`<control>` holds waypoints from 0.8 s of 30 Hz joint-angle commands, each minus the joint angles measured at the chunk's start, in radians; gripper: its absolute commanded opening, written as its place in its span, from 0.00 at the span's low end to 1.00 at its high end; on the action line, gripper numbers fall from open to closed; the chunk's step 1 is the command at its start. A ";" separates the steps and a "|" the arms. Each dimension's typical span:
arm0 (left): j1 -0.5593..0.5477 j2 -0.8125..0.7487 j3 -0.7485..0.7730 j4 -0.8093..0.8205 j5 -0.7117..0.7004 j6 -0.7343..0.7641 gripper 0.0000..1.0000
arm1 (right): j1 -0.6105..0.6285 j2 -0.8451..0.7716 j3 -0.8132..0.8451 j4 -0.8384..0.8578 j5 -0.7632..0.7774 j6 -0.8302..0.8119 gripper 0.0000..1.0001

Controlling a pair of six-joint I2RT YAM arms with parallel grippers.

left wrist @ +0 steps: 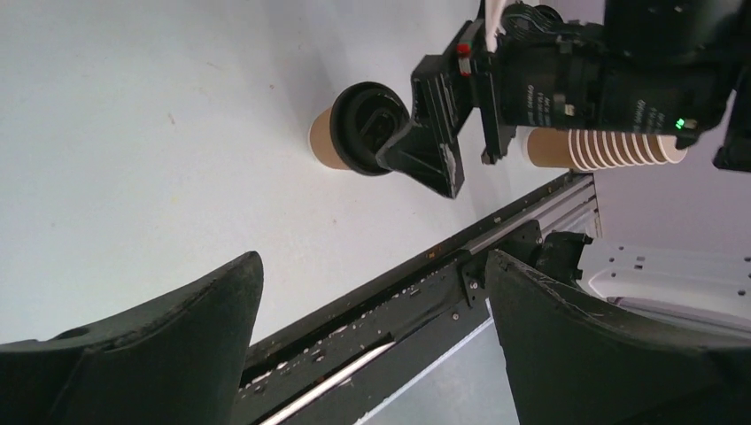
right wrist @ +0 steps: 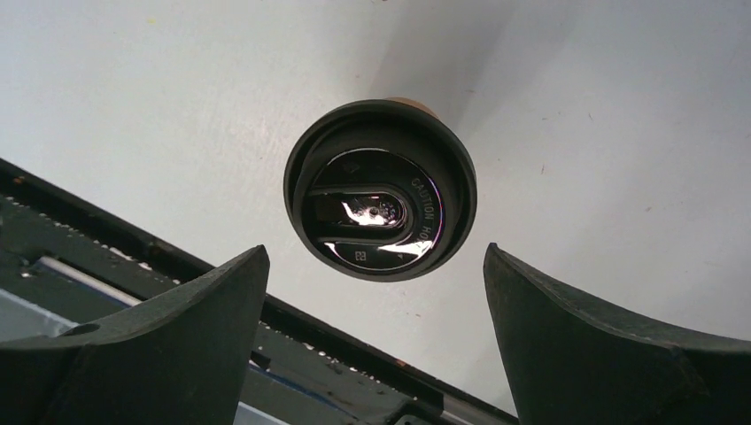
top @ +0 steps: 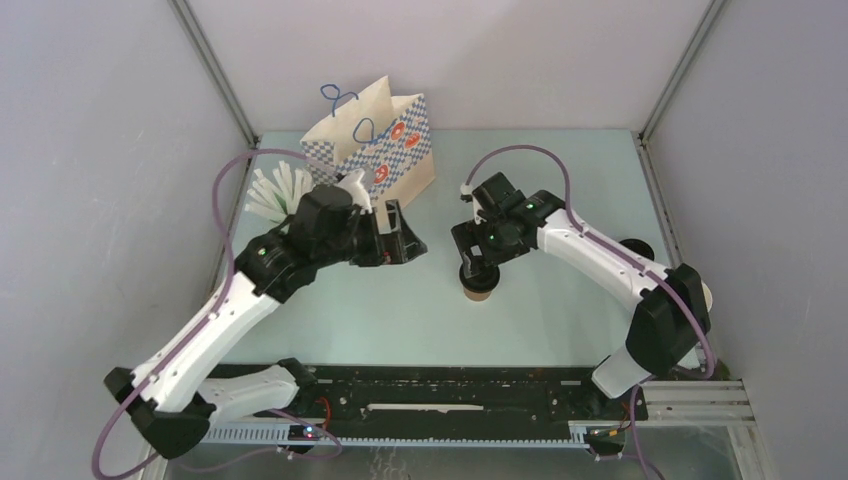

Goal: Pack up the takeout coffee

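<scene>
The takeout coffee (top: 481, 287), a small tan paper cup with a black lid, stands upright on the table right of centre. The right wrist view looks straight down on its lid (right wrist: 381, 202). My right gripper (top: 477, 264) hovers just above it, open, and the lid lies just beyond its fingertips (right wrist: 230, 292), not between them. My left gripper (top: 408, 236) is open and empty, left of the cup and in front of the checkered paper bag (top: 378, 140). In the left wrist view the cup (left wrist: 341, 137) sits partly behind a right gripper finger (left wrist: 425, 159).
A pale green cup of white sticks (top: 272, 196) stands left of the bag, behind my left arm. A stack of lidless tan cups (left wrist: 607, 149) lies at the right side, by my right arm. A black rail (top: 450, 395) runs along the near table edge.
</scene>
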State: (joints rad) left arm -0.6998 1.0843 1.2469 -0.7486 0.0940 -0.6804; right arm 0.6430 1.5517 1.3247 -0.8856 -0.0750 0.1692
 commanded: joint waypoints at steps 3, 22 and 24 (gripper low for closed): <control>0.001 -0.120 -0.077 -0.073 -0.056 -0.013 1.00 | 0.053 0.063 0.091 -0.050 0.128 -0.044 0.97; 0.001 -0.179 -0.104 -0.109 -0.076 -0.019 1.00 | 0.133 0.163 0.149 -0.082 0.154 -0.008 0.83; 0.001 -0.176 -0.103 -0.109 -0.072 -0.018 1.00 | 0.138 0.166 0.145 -0.080 0.164 -0.005 0.82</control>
State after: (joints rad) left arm -0.6998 0.9154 1.1404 -0.8597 0.0296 -0.6998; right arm 0.7605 1.7111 1.4437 -0.9611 0.0566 0.1444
